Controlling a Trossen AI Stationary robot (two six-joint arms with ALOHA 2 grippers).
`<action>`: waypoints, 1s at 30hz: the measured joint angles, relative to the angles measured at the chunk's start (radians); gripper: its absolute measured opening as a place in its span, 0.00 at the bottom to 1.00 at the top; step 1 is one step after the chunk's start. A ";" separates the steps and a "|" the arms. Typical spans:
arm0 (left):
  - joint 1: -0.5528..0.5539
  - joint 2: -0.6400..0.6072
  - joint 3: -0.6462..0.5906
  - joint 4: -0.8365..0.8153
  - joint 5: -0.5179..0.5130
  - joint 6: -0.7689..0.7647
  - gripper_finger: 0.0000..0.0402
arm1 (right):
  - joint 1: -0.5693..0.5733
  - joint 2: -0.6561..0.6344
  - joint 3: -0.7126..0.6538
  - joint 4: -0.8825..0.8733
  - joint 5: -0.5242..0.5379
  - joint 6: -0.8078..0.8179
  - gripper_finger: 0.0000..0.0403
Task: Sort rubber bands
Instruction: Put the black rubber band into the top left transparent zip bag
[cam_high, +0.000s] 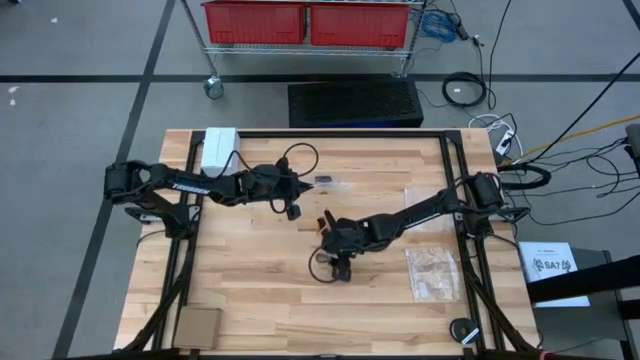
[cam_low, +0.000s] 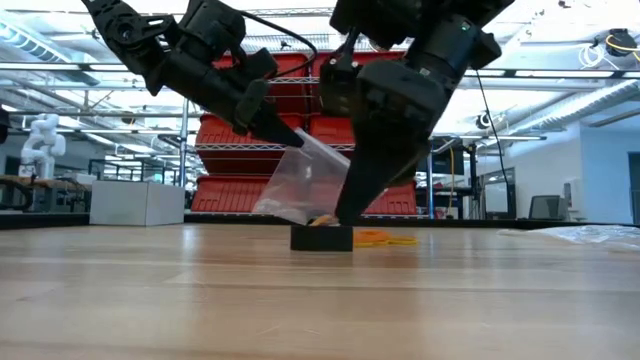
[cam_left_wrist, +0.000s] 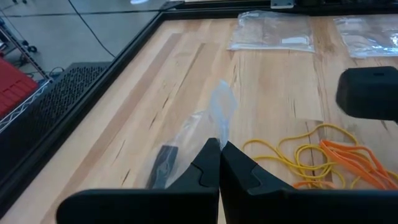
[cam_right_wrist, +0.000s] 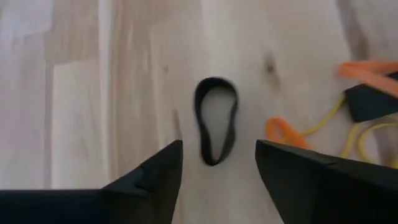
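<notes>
Nearest, black band: a thin dark elastic loop (cam_right_wrist: 216, 121), oval, flat on the pale wood grain, between the spread fingers of the right gripper (cam_right_wrist: 219, 163), untouched.
Right arm: reaches to the table's (cam_high: 250, 290) middle, wrist bent steeply down.
Loose bands: thin orange (cam_left_wrist: 351, 163) and yellow (cam_left_wrist: 298, 149) loops tangled beside it.
Left gripper (cam_left_wrist: 219, 148): fingers pressed together, pinching a clear, limp plastic bag (cam_left_wrist: 205, 121) with a dark item inside, held off the wood.
Farther: two more clear bags (cam_left_wrist: 270, 38) lying flat.
</notes>
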 joint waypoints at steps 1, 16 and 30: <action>0.000 0.000 0.000 -0.001 0.000 0.000 0.00 | 0.002 0.000 0.000 -0.003 0.000 -0.001 0.50; 0.000 0.000 0.000 -0.011 0.000 0.000 0.00 | 0.007 0.085 0.004 0.015 0.042 -0.025 0.19; 0.000 0.000 0.000 -0.009 -0.001 0.000 0.00 | 0.015 -0.097 -0.001 -0.059 0.223 -0.102 0.01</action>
